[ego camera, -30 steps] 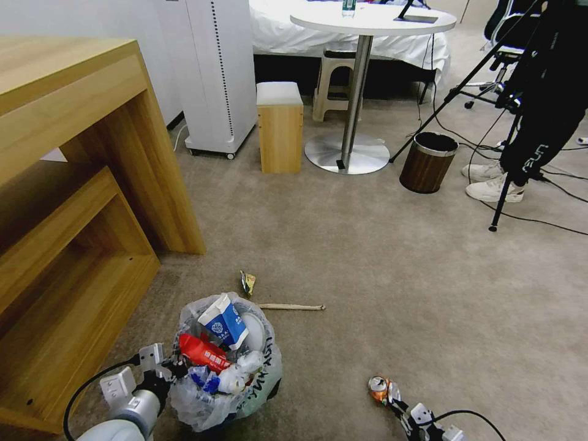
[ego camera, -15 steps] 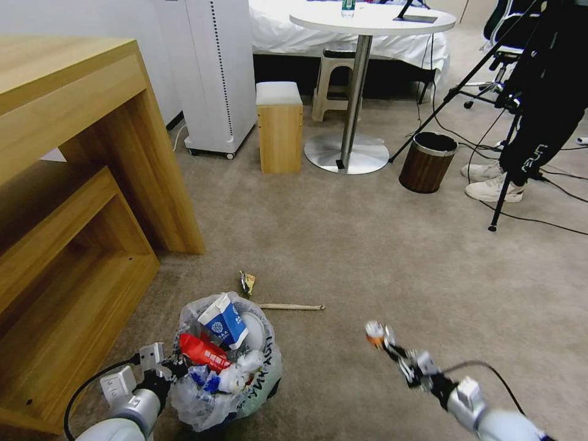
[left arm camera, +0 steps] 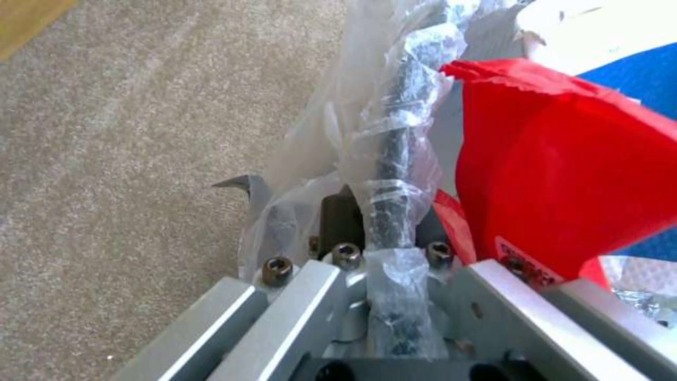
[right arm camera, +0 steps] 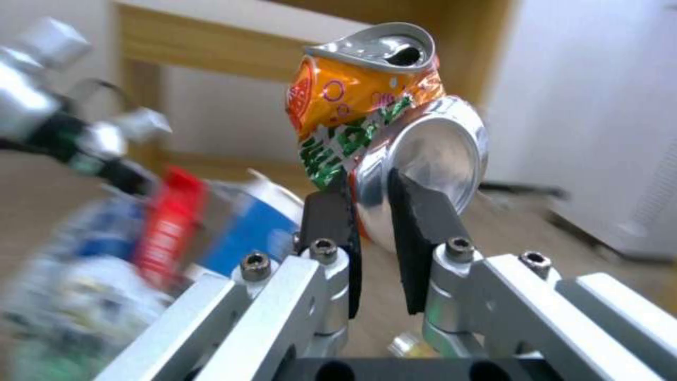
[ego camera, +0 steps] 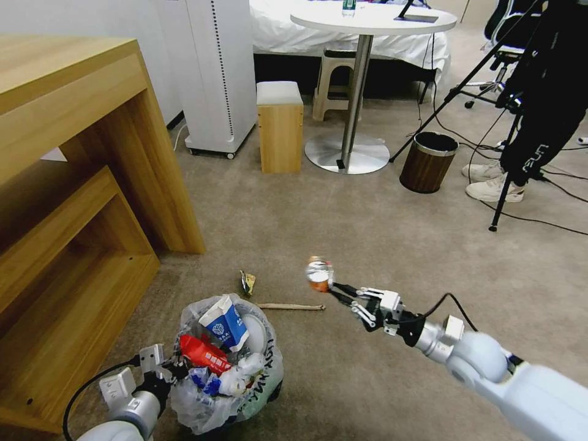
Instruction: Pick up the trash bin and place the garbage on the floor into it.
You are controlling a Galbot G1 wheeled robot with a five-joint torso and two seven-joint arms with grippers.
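The trash bin (ego camera: 264, 372), round and black with a crinkled translucent bag, stands on the beige floor (ego camera: 367, 233) at the front left. My left gripper (ego camera: 176, 368) is shut on its bagged rim (left arm camera: 395, 159). A red wrapper (ego camera: 204, 353), a blue-white paper cup (ego camera: 223, 322) and other garbage fill the bin. My right gripper (ego camera: 335, 287) is shut on a crushed orange can (ego camera: 318, 273), held in the air beyond and to the right of the bin. In the right wrist view the pads (right arm camera: 331, 222) pinch the can (right arm camera: 374, 116). A wooden stick (ego camera: 291, 306) and a small wrapper (ego camera: 247, 282) lie on the carpet behind the bin.
A wooden desk with open shelves (ego camera: 92, 184) flanks the left. Farther back stand a wood stool box (ego camera: 280, 128), a round pedestal table (ego camera: 348, 153), a brown wood-grain bin (ego camera: 427, 164), tripod legs (ego camera: 502, 196) with cables, and a person's shoes (ego camera: 493, 184).
My right gripper has lifted the crushed can off the carpet at the front right and carried it up, forward and leftward. The left gripper and bin have stayed put.
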